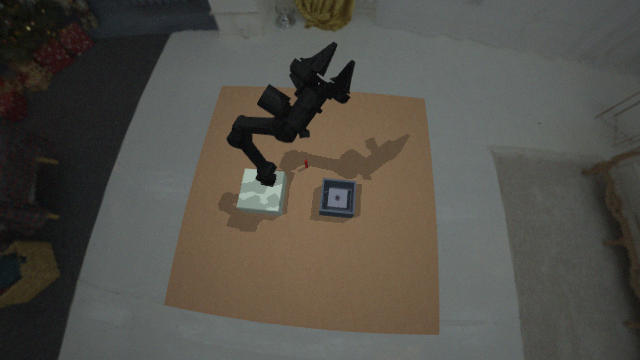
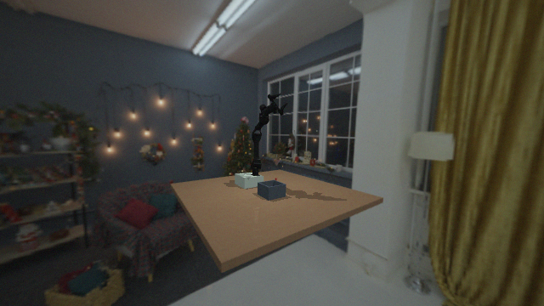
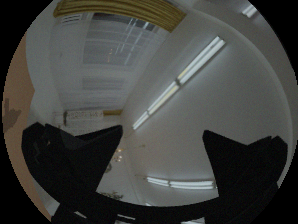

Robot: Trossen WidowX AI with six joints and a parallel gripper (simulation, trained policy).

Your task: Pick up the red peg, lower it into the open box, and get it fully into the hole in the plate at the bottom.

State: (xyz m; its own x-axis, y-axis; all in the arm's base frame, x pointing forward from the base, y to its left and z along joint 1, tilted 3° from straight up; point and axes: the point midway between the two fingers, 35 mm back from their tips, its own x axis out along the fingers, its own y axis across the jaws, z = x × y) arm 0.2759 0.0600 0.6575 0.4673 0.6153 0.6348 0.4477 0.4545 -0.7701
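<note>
A gold curtain (image 2: 489,127) (image 3: 120,11) hangs beside a white floor lamp (image 2: 431,145). Bulbs (image 2: 161,102) glow along the dark wall above a draped sofa (image 2: 149,229) bearing red (image 2: 137,213) and teal (image 2: 163,205) cushions. A decorated tree (image 2: 242,146) stands near the window (image 2: 325,98), and a basket (image 2: 115,289) (image 1: 42,270) sits on the floor.

Dim, grey light is hanging over everything; ceiling tubes (image 2: 223,26) (image 3: 177,82) are glowing white, wall bulbs (image 2: 161,102) warm. Shadows are stretching across the surface (image 1: 310,270) (image 2: 272,229). The room is looking soft, and the wrist view is bending inside a black-rimmed circle.
</note>
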